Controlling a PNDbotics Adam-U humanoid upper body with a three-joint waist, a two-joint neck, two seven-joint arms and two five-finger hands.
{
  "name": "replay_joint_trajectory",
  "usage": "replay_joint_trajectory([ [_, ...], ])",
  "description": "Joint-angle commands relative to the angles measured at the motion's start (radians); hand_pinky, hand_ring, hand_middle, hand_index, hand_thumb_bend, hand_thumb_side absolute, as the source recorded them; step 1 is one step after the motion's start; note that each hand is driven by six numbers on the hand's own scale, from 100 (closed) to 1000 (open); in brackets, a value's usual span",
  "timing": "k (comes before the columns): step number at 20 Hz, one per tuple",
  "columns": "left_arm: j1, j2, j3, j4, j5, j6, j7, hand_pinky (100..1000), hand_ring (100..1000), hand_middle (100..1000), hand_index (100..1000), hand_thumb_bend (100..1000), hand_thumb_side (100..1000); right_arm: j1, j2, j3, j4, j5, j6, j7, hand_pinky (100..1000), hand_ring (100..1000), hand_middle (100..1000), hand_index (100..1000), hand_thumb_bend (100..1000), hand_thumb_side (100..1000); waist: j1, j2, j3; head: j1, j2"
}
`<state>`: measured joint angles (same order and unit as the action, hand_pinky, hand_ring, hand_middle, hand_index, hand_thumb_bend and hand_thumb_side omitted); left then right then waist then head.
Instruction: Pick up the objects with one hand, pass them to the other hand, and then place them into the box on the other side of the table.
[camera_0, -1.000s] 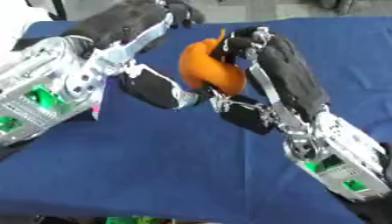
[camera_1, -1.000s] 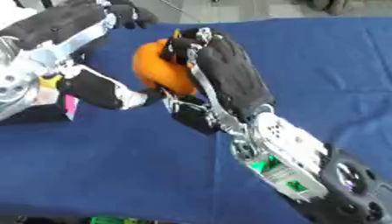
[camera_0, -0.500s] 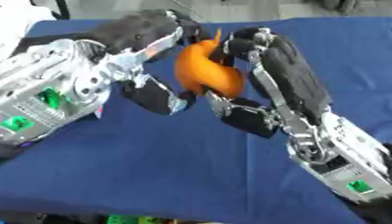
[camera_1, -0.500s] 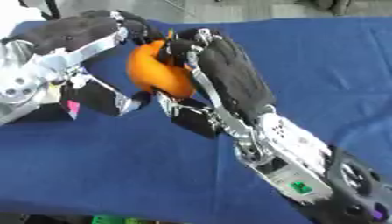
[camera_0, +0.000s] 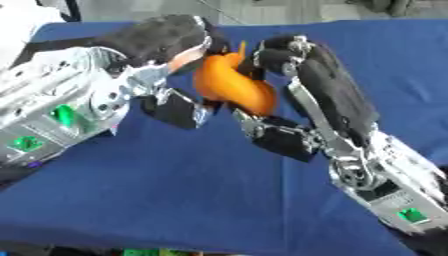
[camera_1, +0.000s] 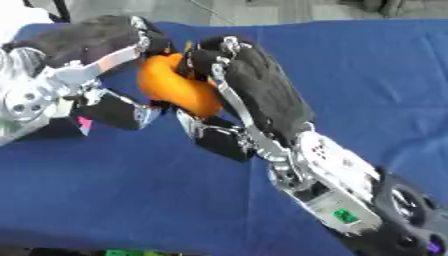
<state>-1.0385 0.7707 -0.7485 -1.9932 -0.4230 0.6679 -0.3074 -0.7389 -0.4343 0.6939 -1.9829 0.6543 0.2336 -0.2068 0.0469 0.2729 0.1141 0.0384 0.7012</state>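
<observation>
While right hand (camera_0: 324, 95) grips the orange object (camera_0: 229, 87), left hand (camera_0: 166, 40), now closed in from 10 o'clock, curls over it above the worktop (camera_0: 192, 190): handover underway.

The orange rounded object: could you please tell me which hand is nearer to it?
Neither: both touch the orange rounded object. The left hand closes on its left, the right hand on its right.

Orange object held aloft between two hands

The orange object (camera_0: 232, 86) is smooth, rounded and elongated, tilted with its narrower end up and far and its fatter end down toward the right. It sits off the blue table (camera_0: 184, 190), left of centre in the scene, enclosed between the left hand (camera_0: 162, 42) and the right hand (camera_0: 324, 90), touching both.
</observation>
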Motion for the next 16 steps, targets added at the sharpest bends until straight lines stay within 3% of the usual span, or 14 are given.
replay_joint_trajectory([
  [1,-0.018,-0.001,0.029,-0.007,0.116,0.004,0.153,641,487,388,499,100,204,-0.010,-0.001,-0.003,-0.017,-0.008,0.000,0.005,725,558,358,535,100,100,-0.001,-0.015,-0.001,-0.001,-0.008],
  [6,-0.009,0.005,0.022,-0.007,0.375,-0.022,0.385,586,413,339,401,100,207,-0.006,-0.003,-0.003,-0.017,0.004,0.022,0.023,736,596,444,615,100,100,-0.001,-0.014,-0.001,-0.001,-0.006],
  [8,0.001,0.016,0.020,-0.007,0.452,-0.026,0.443,581,387,310,375,100,216,-0.004,-0.005,-0.005,-0.017,0.019,0.051,0.038,735,616,501,674,164,100,-0.002,-0.014,-0.002,0.000,-0.005],
  [9,0.005,0.021,0.019,-0.007,0.482,-0.030,0.466,580,375,291,360,100,230,-0.004,-0.005,-0.006,-0.017,0.028,0.063,0.043,742,639,542,708,260,100,-0.002,-0.014,-0.002,0.001,-0.006],
  [11,0.022,0.036,0.026,-0.007,0.532,-0.037,0.509,576,363,268,336,100,234,-0.002,-0.009,-0.012,-0.017,0.054,0.097,0.045,758,699,615,765,350,100,-0.002,-0.014,-0.003,0.002,-0.007],
  [13,0.039,0.053,0.034,-0.007,0.575,-0.044,0.551,572,356,254,319,100,231,-0.001,-0.013,-0.012,-0.017,0.088,0.129,0.049,786,750,681,825,346,100,-0.002,-0.014,-0.004,0.003,-0.007],
  [16,0.063,0.077,0.044,-0.007,0.614,-0.050,0.603,571,349,234,300,100,224,0.001,-0.017,-0.008,-0.017,0.143,0.165,0.066,841,851,808,911,252,298,-0.003,-0.013,-0.006,0.003,-0.007],
])
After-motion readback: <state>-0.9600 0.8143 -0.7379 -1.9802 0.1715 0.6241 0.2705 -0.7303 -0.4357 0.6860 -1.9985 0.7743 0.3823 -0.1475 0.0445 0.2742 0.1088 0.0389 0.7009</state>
